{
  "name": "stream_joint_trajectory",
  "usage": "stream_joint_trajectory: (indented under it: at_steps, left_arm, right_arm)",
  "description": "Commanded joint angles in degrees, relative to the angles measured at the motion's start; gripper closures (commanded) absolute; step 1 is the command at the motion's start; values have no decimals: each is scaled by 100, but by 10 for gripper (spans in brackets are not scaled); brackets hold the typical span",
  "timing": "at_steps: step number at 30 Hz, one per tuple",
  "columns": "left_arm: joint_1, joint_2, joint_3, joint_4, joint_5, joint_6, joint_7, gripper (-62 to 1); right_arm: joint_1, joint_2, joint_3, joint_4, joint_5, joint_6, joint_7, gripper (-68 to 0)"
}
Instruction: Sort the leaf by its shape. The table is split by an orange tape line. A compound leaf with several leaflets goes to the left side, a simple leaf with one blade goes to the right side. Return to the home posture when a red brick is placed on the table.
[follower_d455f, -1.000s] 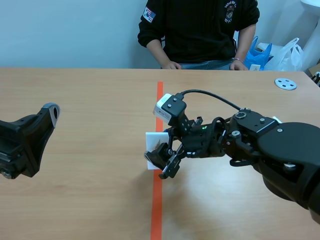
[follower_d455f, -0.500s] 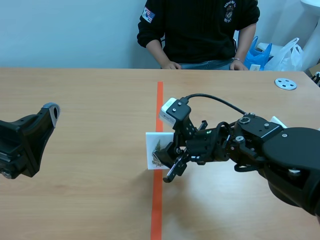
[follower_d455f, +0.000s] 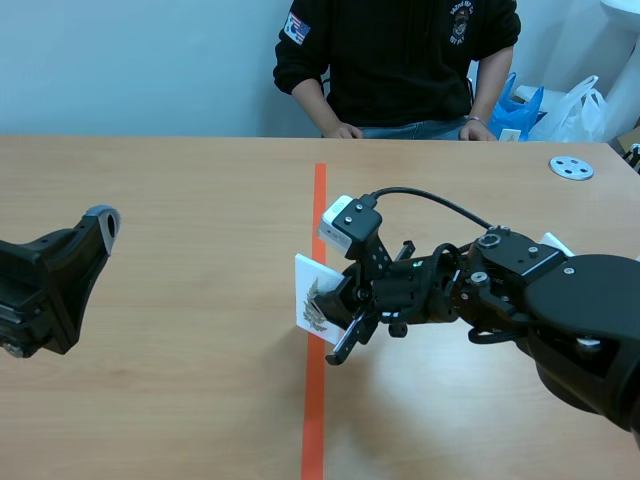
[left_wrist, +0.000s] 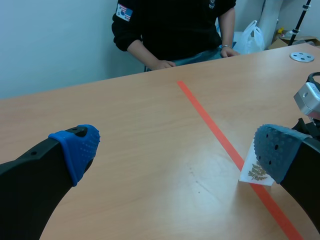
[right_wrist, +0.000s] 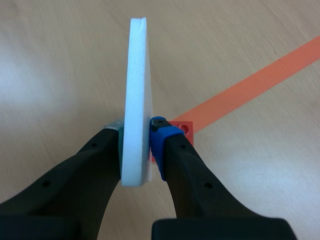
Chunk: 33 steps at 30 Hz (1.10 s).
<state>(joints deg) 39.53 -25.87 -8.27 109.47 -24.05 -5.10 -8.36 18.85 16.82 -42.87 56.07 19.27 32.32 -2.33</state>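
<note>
The right end effector (right_wrist: 136, 150) pinches the white leaf card (follower_d455f: 312, 297) by one edge, right by the orange tape line (follower_d455f: 319, 195). The left end effector (left_wrist: 175, 148) is open, empty. The card may slip and land on the wrong side.

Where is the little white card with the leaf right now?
In the scene view, the white card is pinched on edge in the right pincer, at the orange tape line, its leaf face turned to the left side.
</note>
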Motion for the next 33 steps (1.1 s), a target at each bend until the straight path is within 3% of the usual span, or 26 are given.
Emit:
stream_joint_trajectory:
  at_steps: [1, 6, 15, 24, 33]
  left_arm:
    - [46, 7, -22, 83, -15, -2, -81, -623]
    - [46, -7, -22, 83, -15, -13, -81, -623]
    - [46, -7, -22, 83, -17, -15, -79, -623]
    - [46, -42, -22, 83, -17, -17, -66, -623]
    - [46, -101, -22, 83, -20, -22, -57, -623]
  right_arm:
    - [96, -28, 57, 70, 39, -28, 125, -46]
    - [96, -72, 378, 72, 42, -264, 146, -46]
    - [61, -107, 1714, 72, 48, -697, 24, -46]
    - [-463, -76, 2986, 70, 85, -1467, -57, -46]
    - [-778, 184, 3751, 70, 343, -1626, -46, -46]
